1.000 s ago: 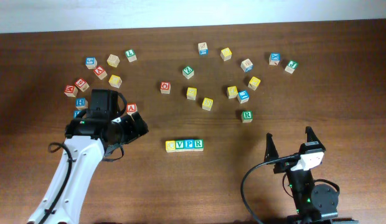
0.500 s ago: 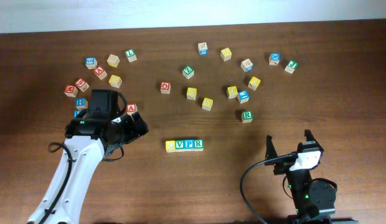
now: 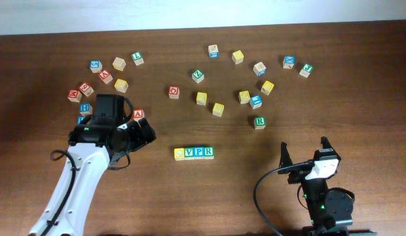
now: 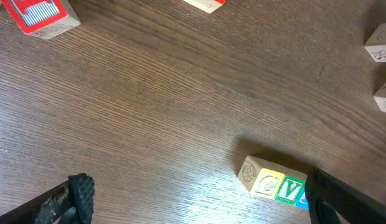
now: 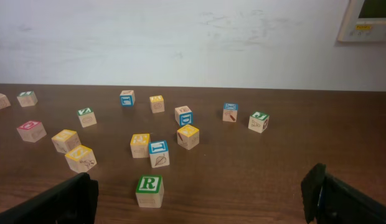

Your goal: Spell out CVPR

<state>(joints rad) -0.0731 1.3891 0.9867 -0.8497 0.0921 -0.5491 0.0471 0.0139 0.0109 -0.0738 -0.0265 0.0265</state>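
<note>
A row of letter blocks reading C, V, P, R (image 3: 194,153) lies side by side at the table's middle front. In the left wrist view the row's left end (image 4: 272,182) shows its yellow C and green V. My left gripper (image 3: 141,128) is open and empty, left of the row and apart from it; in its own view the fingers (image 4: 199,202) straddle bare wood. My right gripper (image 3: 303,153) is open and empty at the front right. A separate green R block (image 3: 259,122) stands ahead of it, also in the right wrist view (image 5: 149,190).
Several loose letter blocks are scattered across the back of the table, a cluster at the left (image 3: 101,75) and others at the right (image 3: 258,88). A red A block (image 3: 138,115) sits close to my left gripper. A white wall (image 5: 180,37) runs behind the table.
My right arm has drawn back slightly toward the front edge. The left arm and the blocks have not moved.
</note>
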